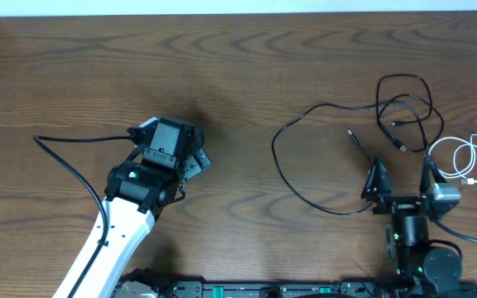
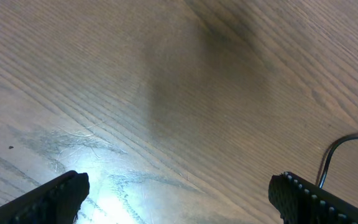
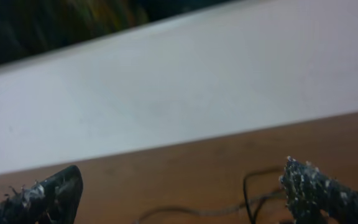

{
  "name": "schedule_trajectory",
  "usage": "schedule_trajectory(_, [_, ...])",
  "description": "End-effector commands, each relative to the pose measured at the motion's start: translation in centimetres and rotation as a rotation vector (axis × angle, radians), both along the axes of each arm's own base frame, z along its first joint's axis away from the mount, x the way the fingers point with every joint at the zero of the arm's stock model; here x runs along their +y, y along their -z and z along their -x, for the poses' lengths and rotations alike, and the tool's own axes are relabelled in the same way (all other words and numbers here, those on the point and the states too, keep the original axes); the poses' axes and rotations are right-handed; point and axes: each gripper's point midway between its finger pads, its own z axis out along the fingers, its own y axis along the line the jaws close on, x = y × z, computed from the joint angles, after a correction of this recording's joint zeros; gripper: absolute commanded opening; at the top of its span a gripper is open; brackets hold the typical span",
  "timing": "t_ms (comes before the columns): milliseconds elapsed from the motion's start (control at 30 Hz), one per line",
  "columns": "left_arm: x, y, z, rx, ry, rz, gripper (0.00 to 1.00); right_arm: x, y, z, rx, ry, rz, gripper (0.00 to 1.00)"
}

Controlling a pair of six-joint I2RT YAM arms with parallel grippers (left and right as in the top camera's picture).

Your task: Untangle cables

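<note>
Black cable (image 1: 274, 157) sprawls in loops on the wooden counter (image 1: 222, 66) beside the coiled white cable (image 1: 460, 159); left pincer (image 2: 179, 182) and right pincer (image 1: 402, 170) both gape wide, empty.

overhead: high above table (image 1: 238, 74), facing straight down | left wrist: close over table, angled down | right wrist: low, facing across table toward pale wall (image 3: 179, 93); shares black cable (image 3: 248, 186) with overhead
</note>
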Motion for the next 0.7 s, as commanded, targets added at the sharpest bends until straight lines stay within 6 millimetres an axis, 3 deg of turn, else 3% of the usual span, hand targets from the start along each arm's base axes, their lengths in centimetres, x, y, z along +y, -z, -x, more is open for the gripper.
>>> schedule_trajectory(0, [0.4, -0.3, -0.2, -0.010, -0.005, -0.024, 0.98, 0.1, 2.0, -0.4, 0.043, -0.002, 0.005, 0.99])
schedule_trajectory(267, [0.4, -0.3, -0.2, -0.010, -0.005, -0.023, 0.98, 0.2, 6.6, -0.6, 0.204, -0.001, 0.041, 0.99])
schedule_trajectory(667, [0.4, -0.3, -0.2, -0.010, -0.005, -0.023, 0.98, 0.3, 6.7, -0.6, 0.207, -0.005, 0.042, 0.99])
